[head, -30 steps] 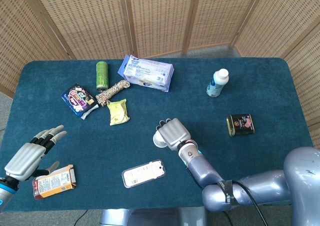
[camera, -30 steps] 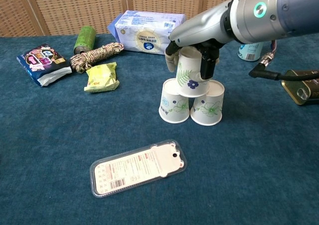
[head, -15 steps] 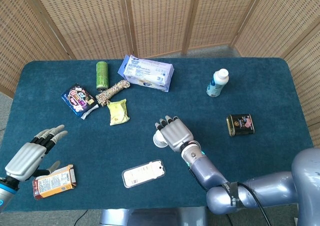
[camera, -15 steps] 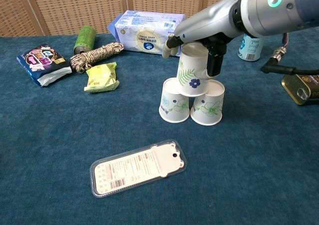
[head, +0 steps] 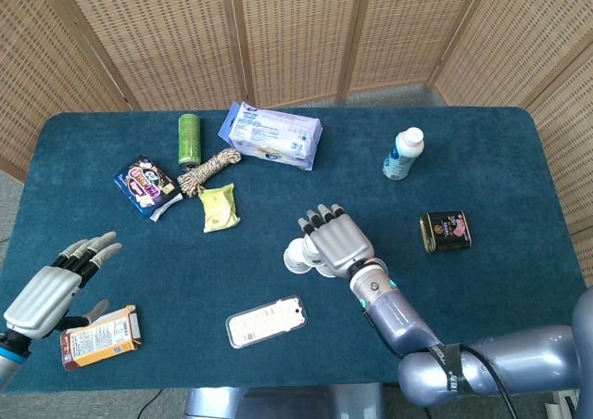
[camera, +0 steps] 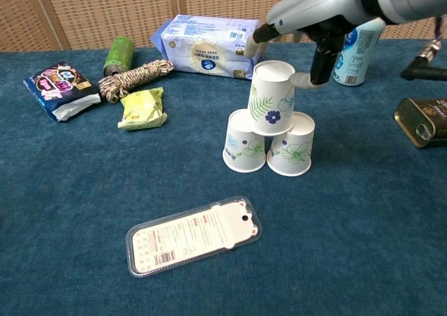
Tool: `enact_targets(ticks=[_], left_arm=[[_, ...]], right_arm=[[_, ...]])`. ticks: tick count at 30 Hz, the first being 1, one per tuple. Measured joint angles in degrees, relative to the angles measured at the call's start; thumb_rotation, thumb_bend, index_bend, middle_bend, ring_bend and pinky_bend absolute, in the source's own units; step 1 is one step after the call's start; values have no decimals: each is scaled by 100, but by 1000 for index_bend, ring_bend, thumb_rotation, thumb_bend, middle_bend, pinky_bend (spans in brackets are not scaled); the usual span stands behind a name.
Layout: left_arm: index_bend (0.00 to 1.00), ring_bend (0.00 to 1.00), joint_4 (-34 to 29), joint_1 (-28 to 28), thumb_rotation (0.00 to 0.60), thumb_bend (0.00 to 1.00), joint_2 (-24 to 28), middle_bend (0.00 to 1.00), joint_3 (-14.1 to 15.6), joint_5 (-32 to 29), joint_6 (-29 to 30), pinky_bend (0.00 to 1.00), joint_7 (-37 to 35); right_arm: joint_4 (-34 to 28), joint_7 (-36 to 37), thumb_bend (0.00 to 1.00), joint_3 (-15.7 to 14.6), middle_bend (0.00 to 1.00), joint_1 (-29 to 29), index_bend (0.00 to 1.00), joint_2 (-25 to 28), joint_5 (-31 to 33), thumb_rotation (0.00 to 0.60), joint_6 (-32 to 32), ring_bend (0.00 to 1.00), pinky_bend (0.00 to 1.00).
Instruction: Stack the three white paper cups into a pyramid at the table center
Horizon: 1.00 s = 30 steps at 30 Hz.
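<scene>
matt paper cups, napped cloth table

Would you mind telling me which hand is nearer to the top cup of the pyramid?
Right. The right hand hovers just above and right of the top cup; the left hand is far off at the table's left edge.

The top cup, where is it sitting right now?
In the chest view the top cup stands upside down at mid-table on the two lower cups, just below the right hand, which is clear of it.
</scene>
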Motion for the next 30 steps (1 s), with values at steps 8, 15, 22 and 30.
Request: enact_targets(ticks=[8, 15, 22, 30], left_arm=[[25, 0, -72, 61, 600, 427, 73, 0, 17, 34, 98, 78, 12], [25, 0, -125, 148, 600, 428, 138, 0, 27, 20, 233, 77, -1], [25, 0, -191, 314, 600, 427, 219, 0, 64, 39, 462, 76, -24], [25, 0, -178, 649, 600, 427, 216, 0, 183, 125, 861, 61, -93]], right_arm=[[-52, 410, 594, -97, 51, -397, 28, 331, -413, 600, 28, 6, 143], [-20, 1179, 592, -216, 56, -1088, 51, 741, -1284, 600, -1, 6, 142], [179, 2239, 581, -347, 65, -2020, 72, 1068, -2543, 600, 46, 6, 130], [800, 3748, 579, -486, 67, -3263, 99, 1237, -4076, 600, 365, 6, 110]])
